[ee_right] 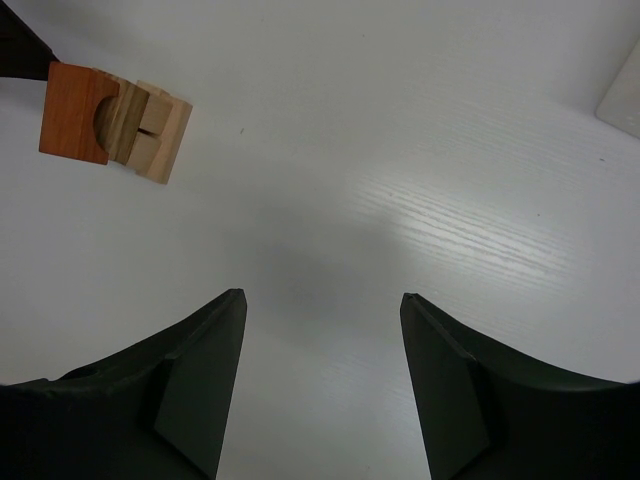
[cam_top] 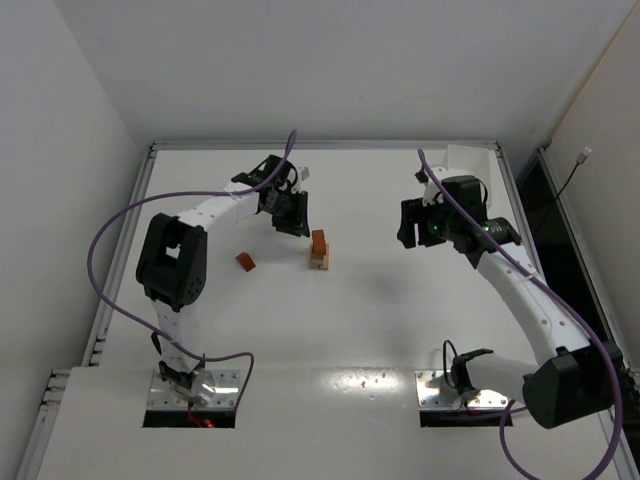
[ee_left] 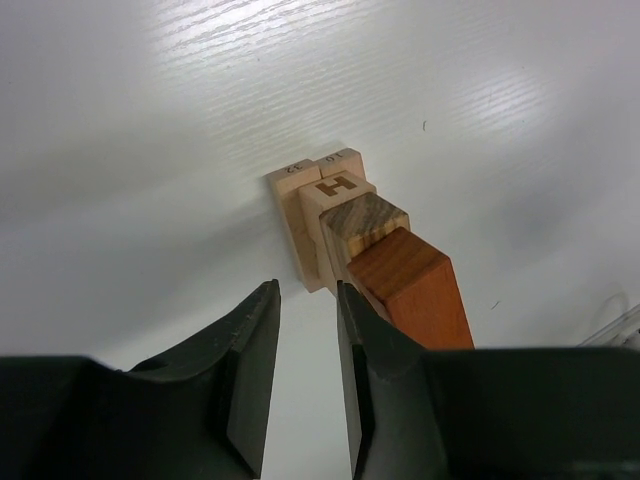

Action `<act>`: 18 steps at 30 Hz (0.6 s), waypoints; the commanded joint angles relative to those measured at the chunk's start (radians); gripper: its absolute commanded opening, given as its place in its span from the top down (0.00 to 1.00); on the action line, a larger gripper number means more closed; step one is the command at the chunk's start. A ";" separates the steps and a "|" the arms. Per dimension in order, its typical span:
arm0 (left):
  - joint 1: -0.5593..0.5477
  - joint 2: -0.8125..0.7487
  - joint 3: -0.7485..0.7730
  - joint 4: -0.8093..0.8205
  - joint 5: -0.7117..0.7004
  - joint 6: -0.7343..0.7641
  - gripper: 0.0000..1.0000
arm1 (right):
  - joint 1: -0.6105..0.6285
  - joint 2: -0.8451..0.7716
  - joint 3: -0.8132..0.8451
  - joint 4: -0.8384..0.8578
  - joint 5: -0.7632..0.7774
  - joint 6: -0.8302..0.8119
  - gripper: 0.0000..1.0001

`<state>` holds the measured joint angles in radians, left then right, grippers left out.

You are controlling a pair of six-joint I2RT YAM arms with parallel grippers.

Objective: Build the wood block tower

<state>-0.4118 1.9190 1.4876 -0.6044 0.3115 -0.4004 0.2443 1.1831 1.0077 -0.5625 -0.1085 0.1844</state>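
Just beside the tower, the left gripper is being held narrowly parted, empty; the right gripper, partly open.

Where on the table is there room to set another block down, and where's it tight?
Bare table lies between the tower and the right fingers, and from the tower toward the near edge. Crowded: left of the tower, where the left fingers hover and a loose orange block lies.

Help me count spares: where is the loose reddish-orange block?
In the top view, the loose reddish-orange block lies left of the tower, apart from it, below and left of the left gripper.
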 commanded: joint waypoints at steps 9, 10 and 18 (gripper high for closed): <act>-0.013 0.017 0.040 0.015 0.053 0.006 0.71 | -0.004 -0.022 -0.004 0.030 0.000 0.006 0.40; -0.013 0.017 0.040 0.015 0.054 0.006 0.70 | -0.004 -0.022 -0.004 0.030 0.000 0.006 0.40; -0.013 0.017 0.040 0.025 0.066 -0.003 0.70 | -0.004 -0.022 -0.004 0.039 0.000 0.006 0.40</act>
<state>-0.4137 1.9430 1.4956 -0.5980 0.3553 -0.4007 0.2443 1.1835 1.0073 -0.5617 -0.1085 0.1841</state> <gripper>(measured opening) 0.302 0.601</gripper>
